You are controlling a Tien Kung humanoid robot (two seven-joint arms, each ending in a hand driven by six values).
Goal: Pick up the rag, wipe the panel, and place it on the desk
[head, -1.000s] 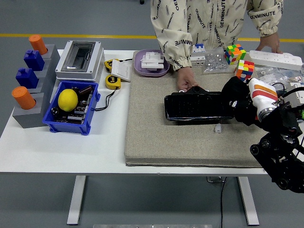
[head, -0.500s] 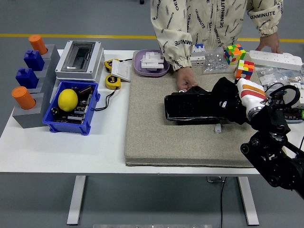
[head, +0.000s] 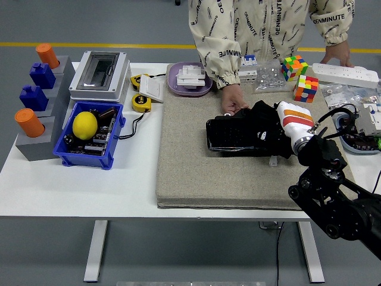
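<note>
The white table [head: 77, 185] carries a grey mat [head: 202, 173], a blue bin [head: 113, 134] and a grey block stand [head: 41, 146].

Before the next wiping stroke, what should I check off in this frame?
1. Right robot hand over the black panel: ok.
2. Rag under that hand: cannot tell; only a dark mass shows there.
3. Panel steadied: ok, a person's hand rests at its far edge.
4. Panel lying on the grey mat: ok.
5. Person's fingers out of the stroke's path: not ok, they lie close to the robot hand.
6. Left robot hand: not in view.
</note>
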